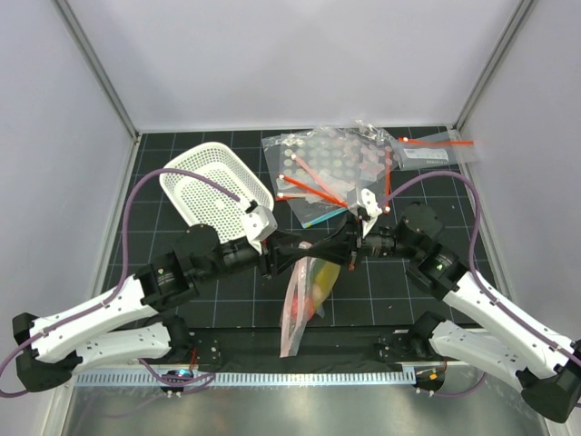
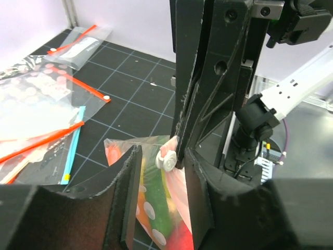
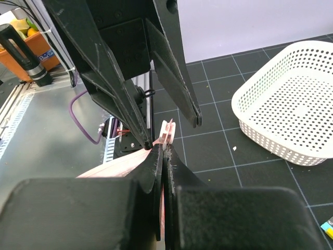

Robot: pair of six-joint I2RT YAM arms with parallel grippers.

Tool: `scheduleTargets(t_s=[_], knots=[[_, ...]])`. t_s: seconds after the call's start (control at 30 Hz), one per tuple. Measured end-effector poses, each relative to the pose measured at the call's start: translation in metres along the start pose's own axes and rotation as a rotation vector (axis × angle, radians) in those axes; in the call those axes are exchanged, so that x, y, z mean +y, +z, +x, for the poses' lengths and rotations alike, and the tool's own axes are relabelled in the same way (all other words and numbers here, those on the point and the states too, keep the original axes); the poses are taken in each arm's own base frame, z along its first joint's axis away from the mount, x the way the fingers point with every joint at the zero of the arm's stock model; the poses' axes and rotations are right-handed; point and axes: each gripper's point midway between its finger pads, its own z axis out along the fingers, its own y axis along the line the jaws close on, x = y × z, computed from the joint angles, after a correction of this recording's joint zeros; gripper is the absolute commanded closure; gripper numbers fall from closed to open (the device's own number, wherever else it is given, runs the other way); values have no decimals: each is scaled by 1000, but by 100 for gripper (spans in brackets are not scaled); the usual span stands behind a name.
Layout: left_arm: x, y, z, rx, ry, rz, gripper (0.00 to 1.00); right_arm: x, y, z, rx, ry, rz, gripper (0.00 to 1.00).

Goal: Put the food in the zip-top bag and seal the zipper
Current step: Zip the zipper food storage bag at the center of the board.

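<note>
The zip-top bag point(image 1: 304, 300) hangs below the two grippers at the table's centre, with the food inside: a yellow piece point(image 1: 323, 276) and a red piece point(image 1: 310, 310). In the left wrist view, green point(image 2: 161, 208), orange point(image 2: 112, 153) and red point(image 2: 184, 239) pieces show through it. My right gripper point(image 3: 162, 151) is shut on the pink-red zipper point(image 3: 119, 164), just behind its white slider point(image 3: 167, 133). My left gripper point(image 2: 163, 152) is open, its fingers either side of the bag's top and the slider point(image 2: 167, 160). From above, the left gripper point(image 1: 309, 249) and right gripper point(image 1: 343, 243) meet tip to tip.
The white perforated basket point(image 1: 218, 186) stands at the back left, and shows at the right of the right wrist view point(image 3: 291, 114). A pile of spare clear bags point(image 1: 336, 168) lies behind the grippers, with one more bag point(image 1: 436, 150) at the back right.
</note>
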Motion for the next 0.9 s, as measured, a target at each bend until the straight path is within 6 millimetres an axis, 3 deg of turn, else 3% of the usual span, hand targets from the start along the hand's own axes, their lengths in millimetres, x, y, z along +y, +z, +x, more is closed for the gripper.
scheduleTargets(t_s=[0.17,0.37,0.6,0.77,0.83,0.9], knots=[[-7,0,1,4,-4,37,72,6,-6,-3,-20,-18,-1,99],[-14,-1,0,3,-8,75,99,8,-7,-4,-23,-22,-5,99],[-16,-1,-1,-2,-8,85,100,8,-7,-5,-26,-24,-7,98],[-16,-1,-2,-9,-8,86,100,7,-8,-6,-33,-28,6,90],[-16,-1,-3,-12,-8,86,100,7,-9,-7,-38,-29,13,81],[-16,-1,-3,-12,-8,85,100,7,-10,-8,-45,-36,20,80]])
